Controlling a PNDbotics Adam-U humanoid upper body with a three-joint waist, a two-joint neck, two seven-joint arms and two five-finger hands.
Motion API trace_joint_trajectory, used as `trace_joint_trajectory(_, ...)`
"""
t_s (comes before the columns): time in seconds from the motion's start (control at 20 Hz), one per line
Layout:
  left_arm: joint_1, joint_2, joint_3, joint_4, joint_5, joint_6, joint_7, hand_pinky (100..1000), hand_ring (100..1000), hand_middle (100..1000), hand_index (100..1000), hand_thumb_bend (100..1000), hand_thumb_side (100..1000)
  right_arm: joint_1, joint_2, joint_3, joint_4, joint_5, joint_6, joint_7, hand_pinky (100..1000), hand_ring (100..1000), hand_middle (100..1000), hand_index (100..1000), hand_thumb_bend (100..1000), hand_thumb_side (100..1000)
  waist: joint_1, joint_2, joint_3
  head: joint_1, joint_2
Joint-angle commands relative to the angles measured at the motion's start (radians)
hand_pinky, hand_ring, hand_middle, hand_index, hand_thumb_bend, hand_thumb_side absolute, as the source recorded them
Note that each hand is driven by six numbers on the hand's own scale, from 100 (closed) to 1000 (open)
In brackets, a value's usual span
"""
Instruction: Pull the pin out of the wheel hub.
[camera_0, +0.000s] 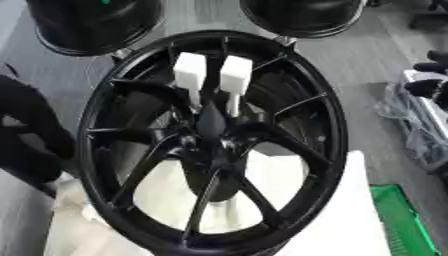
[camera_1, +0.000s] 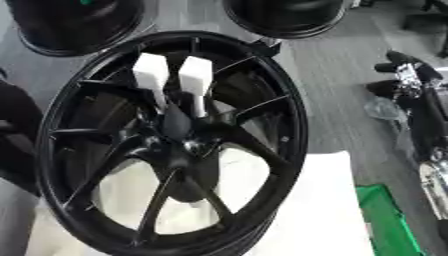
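Note:
A black spoked wheel hub lies tilted on white padding. Two white pins stand in it just above its centre, side by side: the left pin and the right pin, each with a blocky white head and a thin stem running down between the spokes. My left hand shows as a dark, blurred mass at the left edge, beside the rim and away from the pins. At the right edge, well clear of the hub, my right hand holds nothing, its fingers pointing left.
Two more black round wheels stand at the back, close to the hub's far rim. A green crate sits at the lower right. Clear plastic wrapping lies on the grey floor to the right.

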Motion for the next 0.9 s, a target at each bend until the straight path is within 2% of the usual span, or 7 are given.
trace_joint_trajectory(0.05, -0.025, 0.004, 0.032, -0.043, 0.083, -0.007, 0.13, 605, 676, 718, 769, 100, 490, -0.011, -0.022, -0.008, -0.017, -0.003, 0.001, -0.002, 764, 654, 739, 854, 100, 770, -0.001, -0.017, 0.002, 0.002, -0.008)
trace_joint_trajectory(0.25, -0.061, -0.074, 0.014, -0.111, 0.325, -0.074, 0.348, 587, 665, 714, 756, 100, 665, -0.011, -0.019, -0.006, -0.017, -0.004, 0.0, -0.001, 764, 654, 739, 854, 100, 769, -0.004, -0.019, 0.0, 0.011, -0.009)
trace_joint_trajectory(0.35, -0.085, -0.124, -0.002, -0.134, 0.419, -0.092, 0.409, 589, 668, 719, 757, 100, 697, -0.014, -0.016, -0.005, -0.017, -0.007, 0.0, 0.0, 764, 654, 739, 854, 100, 767, -0.007, -0.019, -0.003, 0.014, -0.01)
trace_joint_trajectory(0.7, -0.155, -0.319, -0.031, -0.127, 0.605, -0.077, 0.52, 594, 671, 725, 760, 100, 805, -0.02, -0.009, -0.005, -0.018, -0.015, -0.002, -0.002, 764, 654, 739, 854, 100, 764, -0.012, -0.02, -0.009, 0.02, -0.008)
trace_joint_trajectory(0.9, -0.176, -0.401, -0.038, -0.1, 0.645, -0.065, 0.535, 600, 677, 732, 764, 100, 821, -0.02, -0.007, -0.007, -0.018, -0.019, -0.003, -0.006, 764, 654, 739, 854, 100, 763, -0.014, -0.02, -0.009, 0.021, -0.009)
